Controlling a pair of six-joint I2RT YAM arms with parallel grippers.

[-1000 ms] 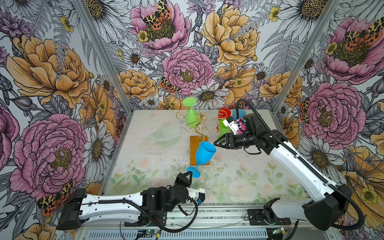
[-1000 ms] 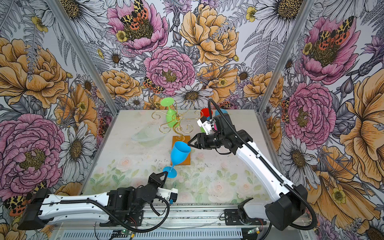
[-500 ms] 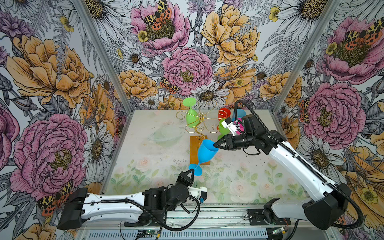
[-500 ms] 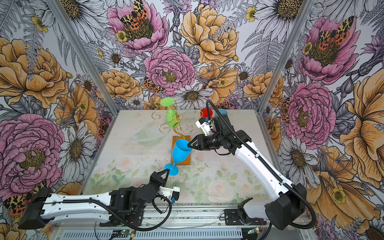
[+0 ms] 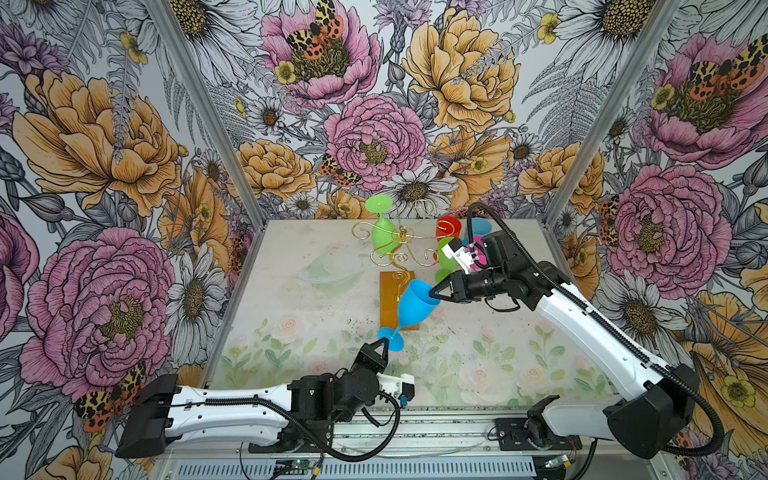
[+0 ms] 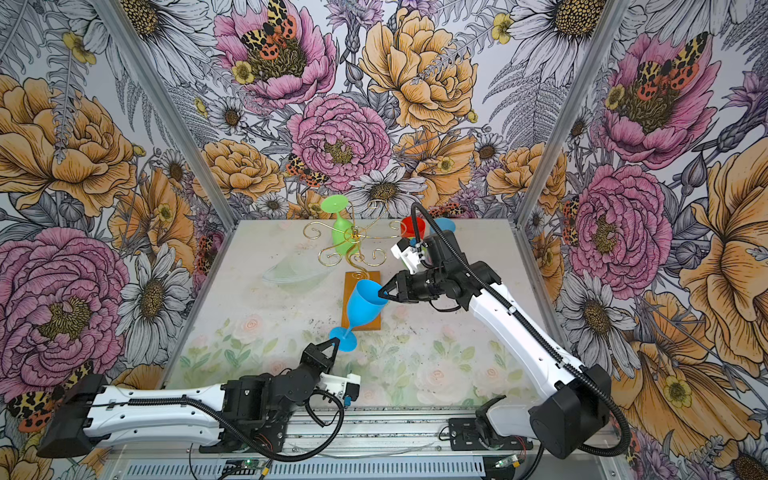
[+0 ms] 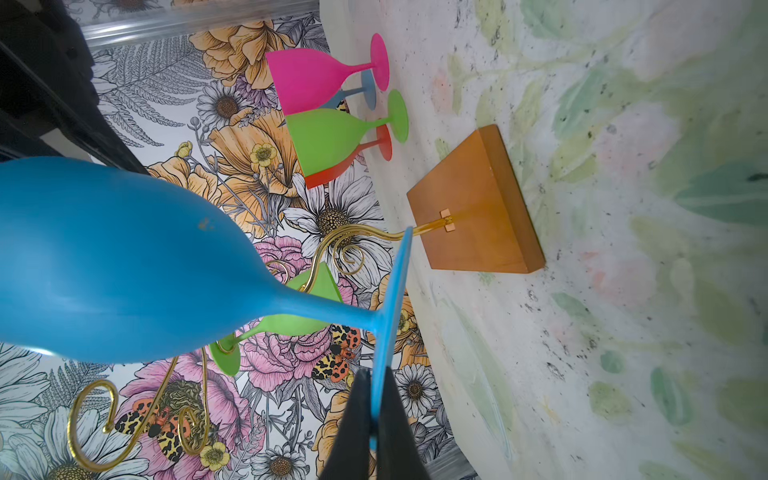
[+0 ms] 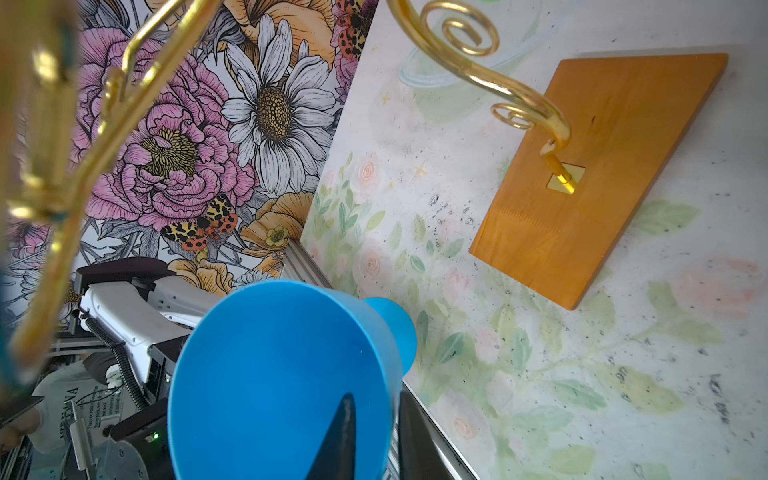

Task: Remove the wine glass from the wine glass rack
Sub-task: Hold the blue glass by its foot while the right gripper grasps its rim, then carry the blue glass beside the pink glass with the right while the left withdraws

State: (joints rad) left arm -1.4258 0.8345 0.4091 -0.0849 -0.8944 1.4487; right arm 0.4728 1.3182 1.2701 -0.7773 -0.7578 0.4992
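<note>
A blue wine glass (image 5: 417,305) (image 6: 365,301) hangs tilted in the air over the front of the wine glass rack's amber base (image 5: 390,286). My left gripper (image 5: 385,341) (image 7: 376,399) is shut on the edge of its foot. My right gripper (image 5: 433,293) (image 8: 374,415) is closing around the bowl's rim, one finger inside the bowl (image 8: 282,374) and one outside. The rack's gold wire arms (image 5: 401,241) (image 6: 353,245) rise behind, and I see none touching the blue glass. A green glass (image 5: 384,235) hangs upside down on the rack's far side.
Several glasses stand upright at the back right behind my right arm: red (image 5: 449,227), blue (image 5: 482,226), green (image 5: 445,254) and pink (image 7: 307,75). Flowered walls close in the table on three sides, and a metal rail (image 5: 415,428) runs along the front edge.
My right gripper has stayed at the blue glass's rim and its jaws have narrowed around it. The left gripper still holds the foot, and the glass has hardly shifted.
</note>
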